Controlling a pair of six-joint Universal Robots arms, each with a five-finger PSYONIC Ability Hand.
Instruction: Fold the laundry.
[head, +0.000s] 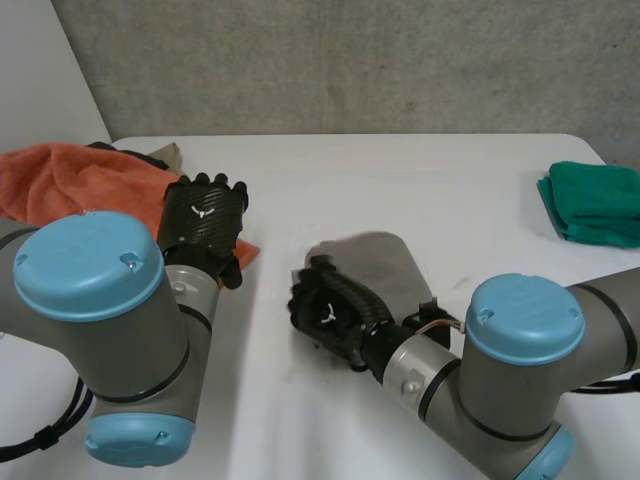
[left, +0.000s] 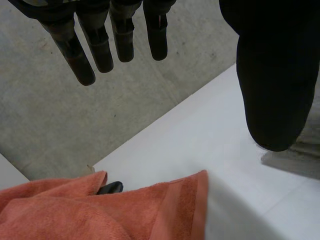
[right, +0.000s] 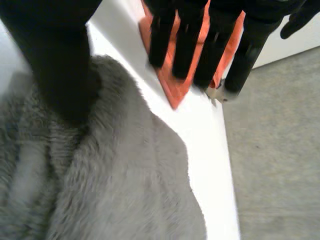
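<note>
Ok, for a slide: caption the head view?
Right hand at a grey towel, left hand near an orange towel, green towel aside.

On the white table (head: 420, 190), an orange towel (head: 70, 180) lies bunched at the far left corner. The left hand (head: 203, 222) is over the towel's right edge, fingers straight. A grey cloth (head: 378, 262) lies mid-table, with the right hand (head: 330, 312) at its near left edge. A folded green cloth (head: 595, 203) sits at the table's right edge, well apart.

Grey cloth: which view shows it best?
Head view: the grey cloth shows in outline, bar the part under the right hand. Right wrist view shows its pile close up; left wrist view, a sliver.
</note>
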